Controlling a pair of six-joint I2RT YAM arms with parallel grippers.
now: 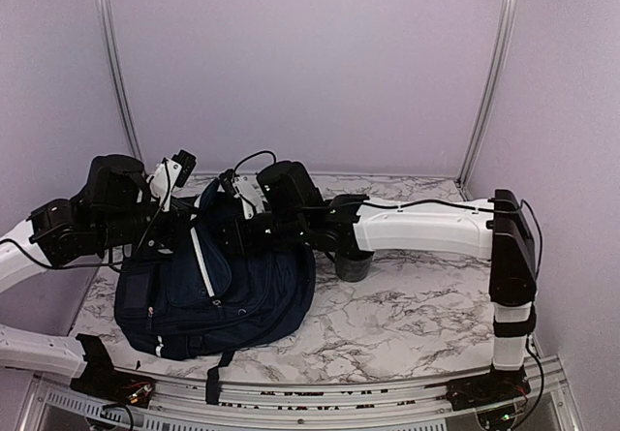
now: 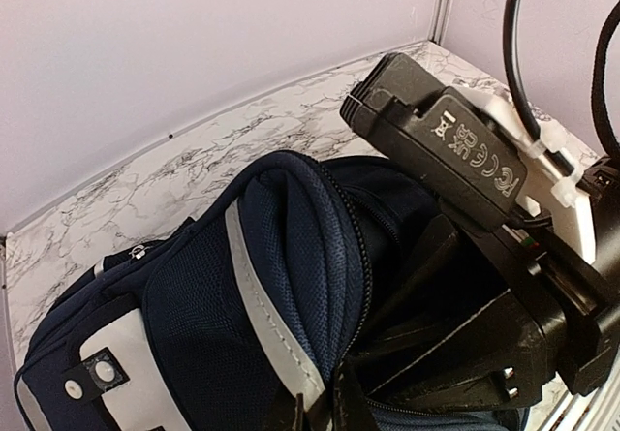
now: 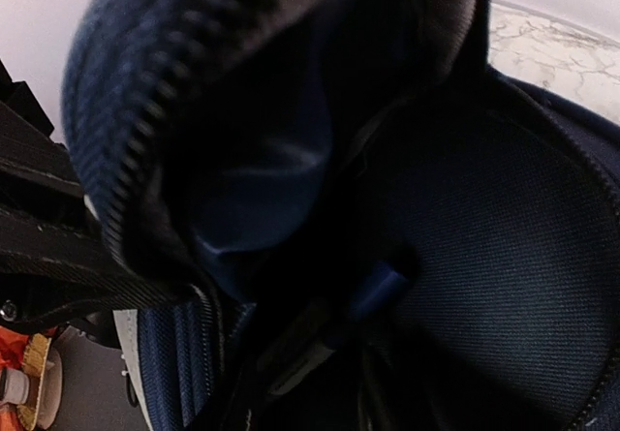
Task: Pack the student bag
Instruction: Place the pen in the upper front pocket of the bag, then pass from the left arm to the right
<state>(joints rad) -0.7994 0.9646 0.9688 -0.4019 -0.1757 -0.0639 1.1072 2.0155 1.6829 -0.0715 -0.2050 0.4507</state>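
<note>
The student bag [image 1: 218,286], navy with a white stripe, lies on the marble table at the left. My left gripper [image 2: 334,397] is shut on the zipped rim of its opening and holds the flap [image 2: 291,247] up. My right arm [image 1: 291,203] reaches into that opening from the right, with its wrist [image 2: 465,160] filling the mouth of the bag. In the right wrist view I see the dark inside of the bag [image 3: 504,257]. A blue pen [image 3: 373,291] with a silver clip lies there close to my right fingers, which are lost in the dark.
A dark cup [image 1: 354,264] stands on the table just right of the bag, under my right forearm. Bare marble tabletop [image 1: 426,305] extends to the right and front. Walls enclose the back and both sides.
</note>
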